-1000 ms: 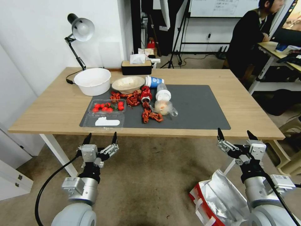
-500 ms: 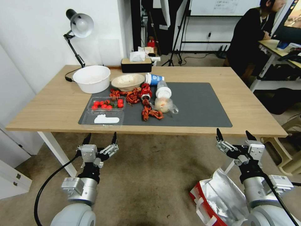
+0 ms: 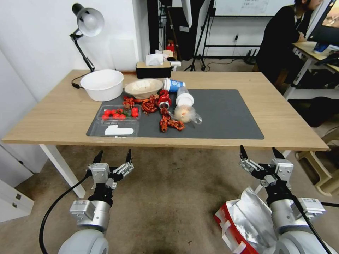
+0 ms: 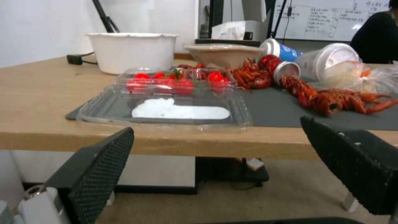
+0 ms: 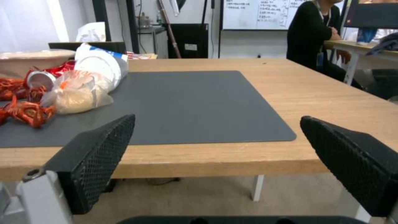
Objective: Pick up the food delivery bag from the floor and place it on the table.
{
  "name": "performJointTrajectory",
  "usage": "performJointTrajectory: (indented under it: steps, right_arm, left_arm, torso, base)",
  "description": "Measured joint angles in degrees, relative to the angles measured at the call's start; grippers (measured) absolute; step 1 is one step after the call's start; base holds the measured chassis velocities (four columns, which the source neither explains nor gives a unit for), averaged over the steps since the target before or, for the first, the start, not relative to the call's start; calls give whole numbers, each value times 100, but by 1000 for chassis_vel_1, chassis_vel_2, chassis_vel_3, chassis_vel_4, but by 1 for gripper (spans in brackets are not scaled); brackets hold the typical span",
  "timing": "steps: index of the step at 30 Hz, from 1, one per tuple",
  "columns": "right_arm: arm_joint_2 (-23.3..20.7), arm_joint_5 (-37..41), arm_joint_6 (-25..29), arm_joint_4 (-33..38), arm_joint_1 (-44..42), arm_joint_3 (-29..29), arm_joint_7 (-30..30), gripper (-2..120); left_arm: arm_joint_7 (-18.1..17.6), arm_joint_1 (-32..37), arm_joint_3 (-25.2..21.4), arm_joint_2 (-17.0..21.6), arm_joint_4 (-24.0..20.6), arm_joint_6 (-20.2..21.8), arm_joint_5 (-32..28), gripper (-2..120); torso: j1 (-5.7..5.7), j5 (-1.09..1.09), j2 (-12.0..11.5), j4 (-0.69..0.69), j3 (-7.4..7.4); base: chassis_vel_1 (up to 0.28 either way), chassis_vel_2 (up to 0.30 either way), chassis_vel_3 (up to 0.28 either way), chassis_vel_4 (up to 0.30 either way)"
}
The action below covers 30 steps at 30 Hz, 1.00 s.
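The food delivery bag (image 3: 247, 215) lies on the floor (image 3: 166, 201) at the lower right, its foil lining open upward and a red side panel and white strap handles facing me. My right arm partly hides it. Just above its far edge, in front of the table (image 3: 53, 113), hovers my right gripper (image 3: 259, 152), open and holding nothing. My left gripper (image 3: 113, 156) is open and empty too, held over bare floor before the table's front edge. From the wrists, the left gripper (image 4: 215, 130) and right gripper (image 5: 217, 121) both face the tabletop edge.
The dark grey mat (image 3: 219, 113) carries a tomato box (image 3: 120, 113), crayfish (image 3: 166, 121), cups (image 3: 183, 100) and a clear food bag (image 3: 185, 113). Two bowls (image 3: 102, 84), a tissue box (image 3: 153, 70) and a lamp (image 3: 86, 21) stand behind. White table legs (image 3: 61, 165) flank the floor space.
The whole head picture has slid up slightly, so the camera has moved. Both grippers stay open in the same pose, and the bag still lies on the floor.
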Motion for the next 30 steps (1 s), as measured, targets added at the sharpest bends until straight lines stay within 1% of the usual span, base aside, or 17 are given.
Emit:
performJointTrajectory:
  steps: [2,5,7,9,11,17,21,24,26,28,30]
  right_arm:
    - [1,-2,1,0,3,-2,-3,100]
    - [4,-9,9,-27,9,-22,-5,100]
    - [4,-12,10,-30,10,-23,-5,100]
    - [7,-31,16,-50,15,-42,-8,100]
    - [9,-35,16,-49,14,-44,-12,100]
    - [8,-42,32,-40,-11,-19,-19,100]
    - [9,-42,34,-30,-13,-16,-20,100]
    - [19,-44,38,-27,-14,-17,-23,100]
    - [20,-43,38,-27,-15,-17,-24,100]
    - [24,-44,40,-26,-16,-20,-24,100]
    - [24,-43,40,-25,-16,-20,-25,100]
  left_arm:
    - [0,-3,0,0,3,0,-1,100]
    - [1,-4,-4,7,7,0,-3,100]
    - [1,-4,-5,8,7,0,-3,100]
    - [1,-2,-9,12,10,0,-5,100]
    - [1,-1,-9,12,10,-1,-5,100]
    - [2,-1,6,4,-2,-9,-6,100]
    - [3,-1,3,11,-16,-9,-10,100]
    - [3,2,-6,23,-26,-11,-17,100]
    - [3,2,-7,23,-27,-11,-17,100]
    - [3,7,-9,23,-34,-19,-19,100]
    - [3,8,-9,22,-34,-21,-19,100]
  torso:
    - [-15,0,-32,0,-17]
    - [-63,0,-143,0,-81]
    - [-67,0,-153,0,-86]
    - [-108,0,-247,0,-137]
    - [-120,0,-275,0,-154]
    - [-198,0,-466,0,-267]
    - [-224,0,-525,0,-303]
    - [-274,0,-646,0,-371]
    - [-277,0,-652,0,-374]
    - [-312,0,-727,0,-417]
    - [-316,0,-737,0,-422]
  base:
    - [0,0,0,0]
    - [0,0,0,0]
    - [0,0,0,0]
    - [0,0,0,0]
    - [0,0,0,0]
    - [0,0,0,0]
    - [0,0,0,0]
    - [0,0,0,0]
    - [0,0,0,0]
    - [0,0,0,0]
    - [0,0,0,0]
